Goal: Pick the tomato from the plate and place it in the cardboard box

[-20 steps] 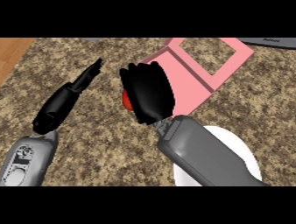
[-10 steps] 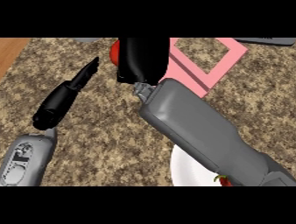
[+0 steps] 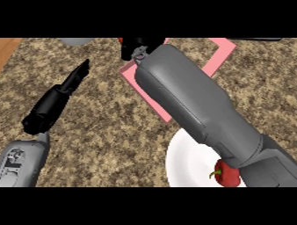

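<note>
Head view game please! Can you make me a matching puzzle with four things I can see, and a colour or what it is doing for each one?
Things:
1. plate
2. box
3. left hand
4. right hand

Clues:
A. pink
B. white
C. at the top edge, curled round the red tomato
D. fingers straight, at the left over the counter

Pairs: 1-B, 2-A, 3-D, 4-C

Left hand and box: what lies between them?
Only bare counter lies between the left hand and the box, as the head view shows.
</note>
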Tool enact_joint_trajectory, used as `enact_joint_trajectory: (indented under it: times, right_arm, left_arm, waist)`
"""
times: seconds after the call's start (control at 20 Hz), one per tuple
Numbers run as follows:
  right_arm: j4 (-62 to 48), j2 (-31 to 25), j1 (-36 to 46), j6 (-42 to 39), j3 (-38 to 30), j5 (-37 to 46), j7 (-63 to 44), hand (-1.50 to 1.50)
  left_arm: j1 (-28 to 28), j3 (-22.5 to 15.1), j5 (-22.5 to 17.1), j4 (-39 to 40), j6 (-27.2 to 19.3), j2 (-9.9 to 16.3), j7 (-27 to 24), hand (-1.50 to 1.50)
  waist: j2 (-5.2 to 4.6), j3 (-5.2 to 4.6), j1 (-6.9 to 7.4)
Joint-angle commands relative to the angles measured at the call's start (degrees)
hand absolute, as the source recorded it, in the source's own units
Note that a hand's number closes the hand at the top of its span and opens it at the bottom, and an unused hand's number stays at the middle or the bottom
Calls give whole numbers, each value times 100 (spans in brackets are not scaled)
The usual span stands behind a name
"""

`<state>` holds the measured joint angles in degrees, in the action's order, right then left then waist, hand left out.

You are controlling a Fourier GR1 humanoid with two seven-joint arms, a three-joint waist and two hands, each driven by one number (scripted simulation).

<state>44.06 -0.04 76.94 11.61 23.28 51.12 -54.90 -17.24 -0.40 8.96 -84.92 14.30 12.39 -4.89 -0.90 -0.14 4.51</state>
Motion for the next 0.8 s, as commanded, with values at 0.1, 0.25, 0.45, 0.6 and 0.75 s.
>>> enact_joint_trajectory:
  times: [0.1,0.25,0.45,0.6,0.75]
  right_arm:
    - [-1039,4,111,-814,-664,-924,655,150]
    - [-1455,4,104,-918,-714,-993,1038,150]
    - [-2002,-34,97,-1666,-808,-1104,1272,150]
    - [-2131,1,30,-1840,-1071,-1347,1467,-150]
    - [-2077,-288,-36,-2061,-1232,-1484,2451,-150]
  left_arm:
    - [99,222,-97,86,103,191,-167,0]
    - [40,71,56,-117,-173,-79,133,0]
    - [225,103,-51,-247,25,35,109,0]
    - [285,277,-176,-430,106,169,223,0]
    - [96,316,-188,-102,104,113,160,0]
  waist:
    - [-6,5,-154]
    - [23,10,-223]
    - [25,9,-214]
    - [46,12,-247]
    - [33,12,-321]
